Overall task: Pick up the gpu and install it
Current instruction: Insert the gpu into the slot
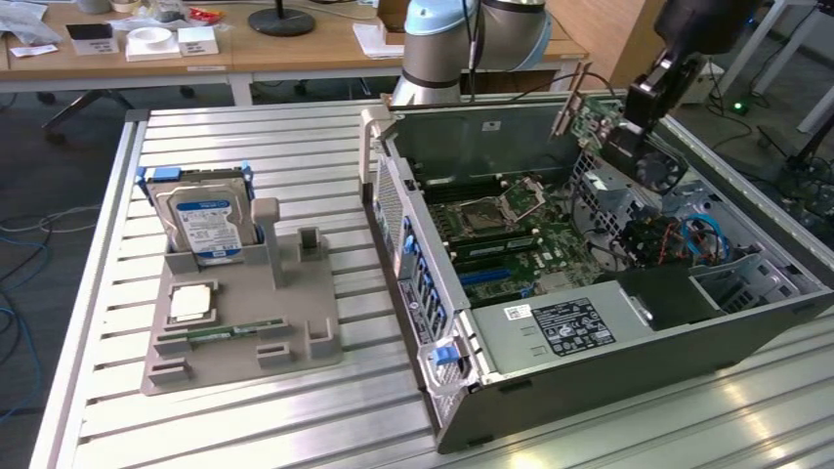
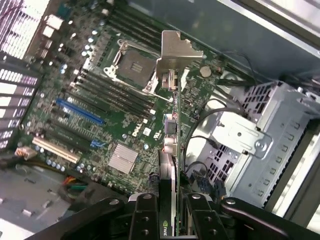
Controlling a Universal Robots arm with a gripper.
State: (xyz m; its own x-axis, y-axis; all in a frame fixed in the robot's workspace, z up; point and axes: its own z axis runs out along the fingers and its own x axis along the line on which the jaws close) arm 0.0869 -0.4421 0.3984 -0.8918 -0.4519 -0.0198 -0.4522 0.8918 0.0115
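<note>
Exterior view first: the gpu (image 1: 597, 122) is seen aloft at about two o'clock, clamped in the pincer (image 1: 642, 112) above the far corner of the open computer case (image 1: 587, 391). The case is laid on its side on the desk (image 1: 261, 156), presumably so that the motherboard (image 1: 521, 234) faces up and can be reached from above. Over at nine o'clock, a hard drive (image 1: 206, 220) is stood upright in a grey holder (image 1: 241, 362), well apart from the case.

Wrist view now: the pincer (image 2: 171, 200) is closed on the gpu (image 2: 171, 135), one finger against each flat face. The card is viewed edge-on, with its silvery bracket (image 2: 176, 50) at the end away from the grip. The motherboard (image 2: 100, 100) is spread beneath, with the blue slot (image 2: 80, 111) off to one side of the card; no slot appears to be touched yet. The flat-face grip is judged to keep the thin card from twisting and to leave its edges free.
</note>
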